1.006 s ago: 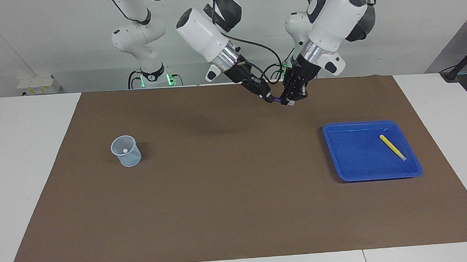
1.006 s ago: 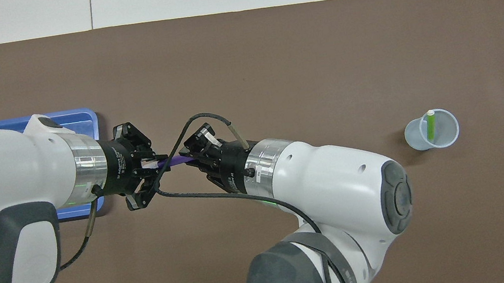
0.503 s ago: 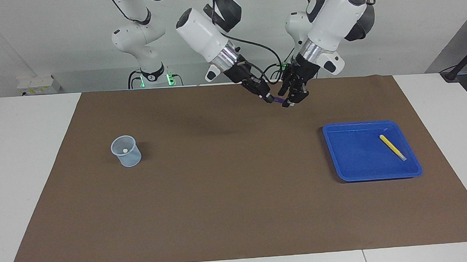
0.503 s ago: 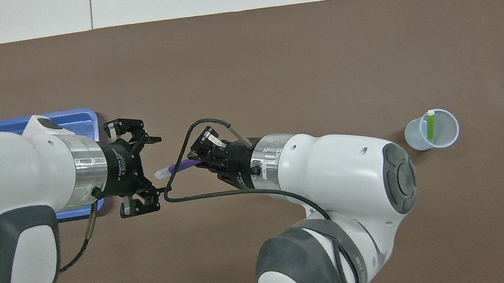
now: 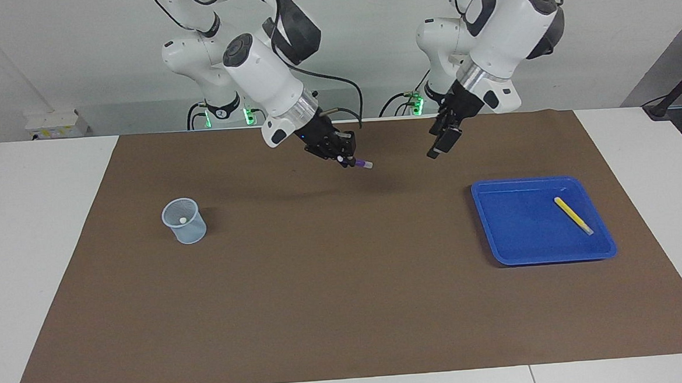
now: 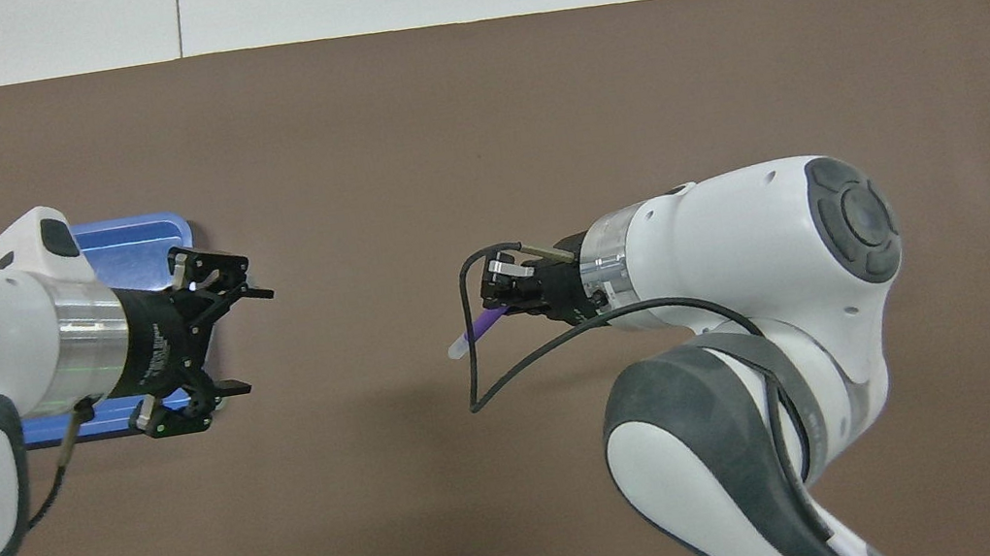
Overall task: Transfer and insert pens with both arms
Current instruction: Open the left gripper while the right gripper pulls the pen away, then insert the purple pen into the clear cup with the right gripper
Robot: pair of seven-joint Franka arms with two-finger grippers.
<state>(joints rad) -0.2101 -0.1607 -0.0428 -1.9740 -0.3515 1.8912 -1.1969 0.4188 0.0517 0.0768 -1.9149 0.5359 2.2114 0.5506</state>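
Right end effector (image 5: 353, 161) clamped purple pen (image 5: 363, 164) near one end, frame centre; left end effector (image 5: 440, 143) gaped empty. Off-centre grip risked pen tilting, missing cup (image 5: 184, 221).

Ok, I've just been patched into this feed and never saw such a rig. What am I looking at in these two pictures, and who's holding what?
These are two white robot arms at a table, each ending in black fingers. One picture looks at them from across the table; the other looks down from above their own end. The right gripper is shut on the purple pen, up in the air over the brown mat. The left gripper is open and holds nothing, in the air near the blue tray. A yellow pen lies in that tray. Toward the right arm's end stands a clear cup; its contents cannot be made out.
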